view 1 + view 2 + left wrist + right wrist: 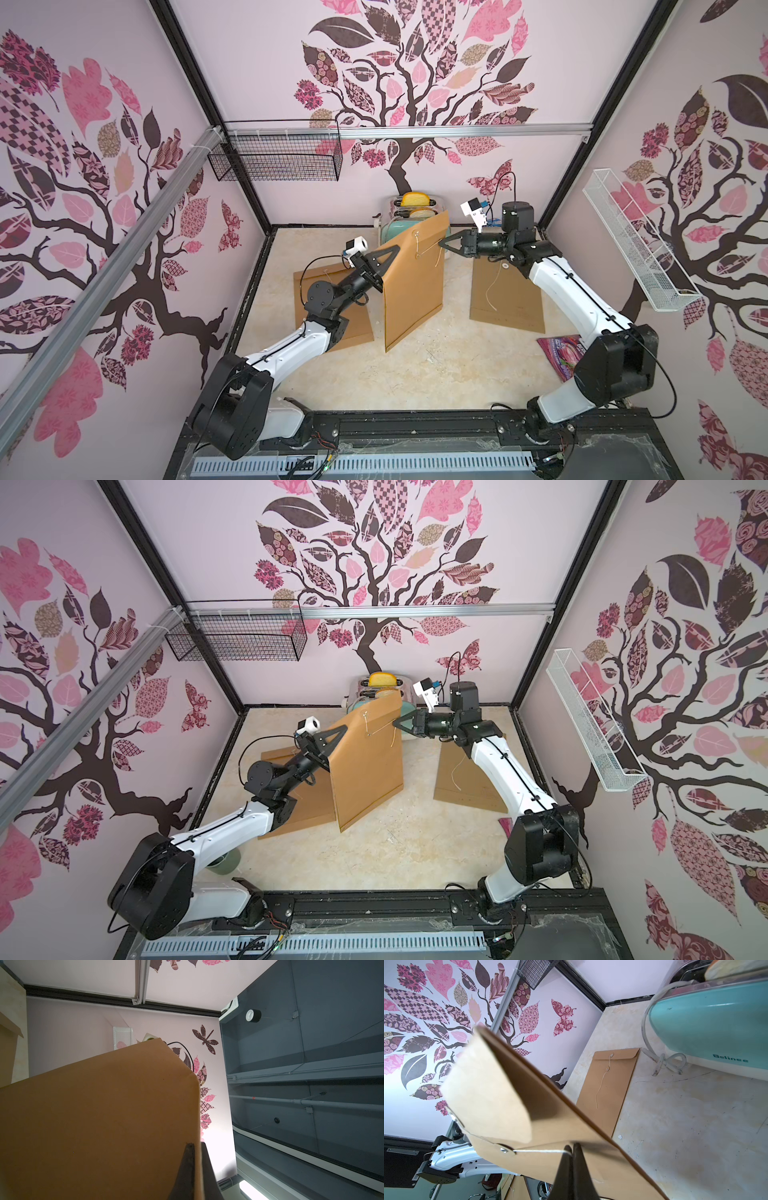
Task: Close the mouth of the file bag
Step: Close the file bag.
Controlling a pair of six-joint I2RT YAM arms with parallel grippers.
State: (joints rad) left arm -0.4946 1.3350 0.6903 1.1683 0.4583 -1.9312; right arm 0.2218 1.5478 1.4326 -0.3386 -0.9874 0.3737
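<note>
The file bag (415,286) (370,771) is a brown kraft envelope standing upright at mid-table, its flap (488,1093) folded over the mouth. My left gripper (397,248) (196,1145) is shut on the bag's upper left edge, which sits pinched between the two fingers. My right gripper (441,245) (572,1146) is shut on the white string (537,1150). That string runs taut from the round button (506,1149) on the bag's front to my fingertips. A loose tail of string hangs down the bag's right side.
Two more brown file bags lie flat on the table, one (361,324) under my left arm and one (507,299) under my right. A teal toaster (395,232) with bread stands behind. A magazine (561,353) lies front right. Wire baskets (274,156) (636,245) hang on the walls.
</note>
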